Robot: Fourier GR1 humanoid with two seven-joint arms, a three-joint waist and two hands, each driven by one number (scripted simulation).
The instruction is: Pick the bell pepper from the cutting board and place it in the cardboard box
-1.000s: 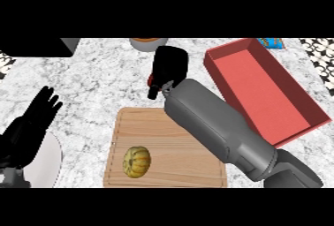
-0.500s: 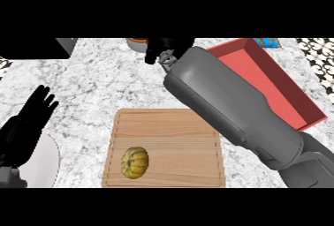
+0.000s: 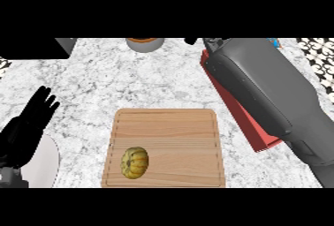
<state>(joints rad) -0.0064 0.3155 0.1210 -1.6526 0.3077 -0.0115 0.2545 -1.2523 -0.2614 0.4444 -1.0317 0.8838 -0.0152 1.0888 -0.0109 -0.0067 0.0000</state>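
A yellow-green squash [image 3: 135, 162] lies on the near left part of the wooden cutting board [image 3: 176, 128], with nothing touching it. The red box [image 3: 264, 144] stands right of the board, and my right forearm [image 3: 261, 84] lies over most of it. My right hand [image 3: 191, 40] reaches the view's top edge beyond the box's far end; only a sliver of black shows, so its state cannot be read. My left hand [image 3: 29, 121] rests open at the left edge, fingers up, apart from the board.
A white plate [image 3: 43, 164] sits at the lower left beside my left hand. An orange-brown cup [image 3: 144, 43] stands at the counter's far edge. A dark block [image 3: 32, 47] fills the top left corner, and a small blue item [image 3: 278, 42] shows behind the box.
My right arm has swung further away and to the right, over the box, and its hand has slid to the top edge. The squash and my left hand have stayed put.
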